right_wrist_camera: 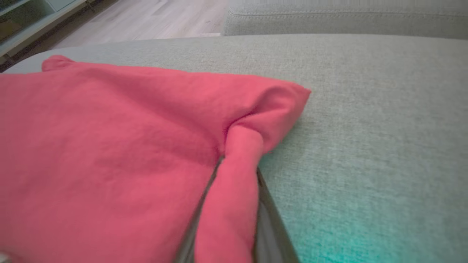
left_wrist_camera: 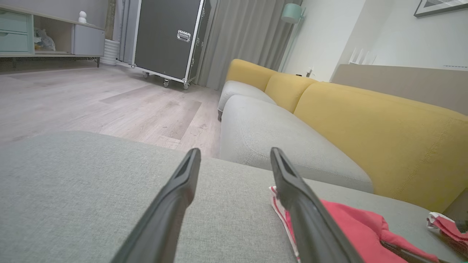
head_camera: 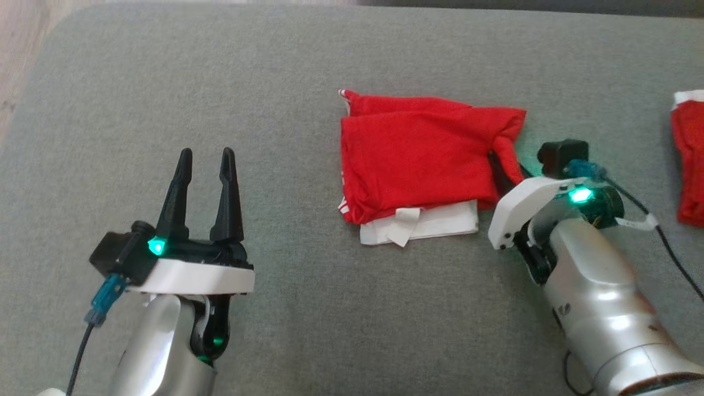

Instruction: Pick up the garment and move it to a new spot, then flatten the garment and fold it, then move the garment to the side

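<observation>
The red garment (head_camera: 418, 154) lies folded into a rough rectangle on the grey cushion (head_camera: 308, 308), with a white layer and a label showing under its near edge. My right gripper (head_camera: 503, 165) is at the garment's right edge, shut on a raised ridge of red cloth. In the right wrist view that ridge of the garment (right_wrist_camera: 109, 146) runs between the two fingers of the right gripper (right_wrist_camera: 239, 164). My left gripper (head_camera: 206, 159) stands open to the left of the garment, apart from it. In the left wrist view the left gripper (left_wrist_camera: 234, 153) has nothing between its fingers, and the garment (left_wrist_camera: 351, 223) lies behind its right finger.
A second red and white cloth (head_camera: 690, 159) lies at the cushion's right edge. A grey and yellow sofa (left_wrist_camera: 365, 117) stands beyond the cushion, with wooden floor (left_wrist_camera: 109, 98) and a black wheeled case (left_wrist_camera: 168, 40) further off. The cushion's left edge borders the floor.
</observation>
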Available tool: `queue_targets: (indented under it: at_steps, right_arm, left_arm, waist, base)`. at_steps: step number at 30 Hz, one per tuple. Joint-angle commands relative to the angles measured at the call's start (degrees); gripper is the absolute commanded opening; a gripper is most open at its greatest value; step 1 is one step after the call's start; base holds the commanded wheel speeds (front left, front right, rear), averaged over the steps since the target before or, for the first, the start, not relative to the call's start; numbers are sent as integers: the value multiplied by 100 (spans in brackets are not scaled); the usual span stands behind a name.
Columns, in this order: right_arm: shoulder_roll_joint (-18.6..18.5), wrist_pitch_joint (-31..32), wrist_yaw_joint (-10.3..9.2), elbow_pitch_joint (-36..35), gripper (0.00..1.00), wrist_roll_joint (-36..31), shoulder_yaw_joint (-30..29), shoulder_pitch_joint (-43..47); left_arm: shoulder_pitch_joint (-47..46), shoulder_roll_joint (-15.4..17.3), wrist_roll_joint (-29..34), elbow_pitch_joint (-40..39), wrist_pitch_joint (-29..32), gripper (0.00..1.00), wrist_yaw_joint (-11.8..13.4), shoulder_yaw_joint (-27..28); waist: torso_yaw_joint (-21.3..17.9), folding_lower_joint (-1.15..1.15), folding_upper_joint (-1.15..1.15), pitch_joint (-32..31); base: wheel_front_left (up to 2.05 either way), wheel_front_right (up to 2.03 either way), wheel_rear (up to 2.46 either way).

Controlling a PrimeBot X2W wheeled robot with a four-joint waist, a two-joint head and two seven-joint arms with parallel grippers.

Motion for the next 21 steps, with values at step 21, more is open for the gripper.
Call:
queue_targets:
  at_steps: [21]
  right_arm:
    - [-682,-628,-4,-1437,0,-1840,126,-27]
  left_arm:
    - [-12,73,122,-499,-29,100,9,-122]
  waist:
    - [-1482,0,0,-298]
  base:
    - [0,0,0]
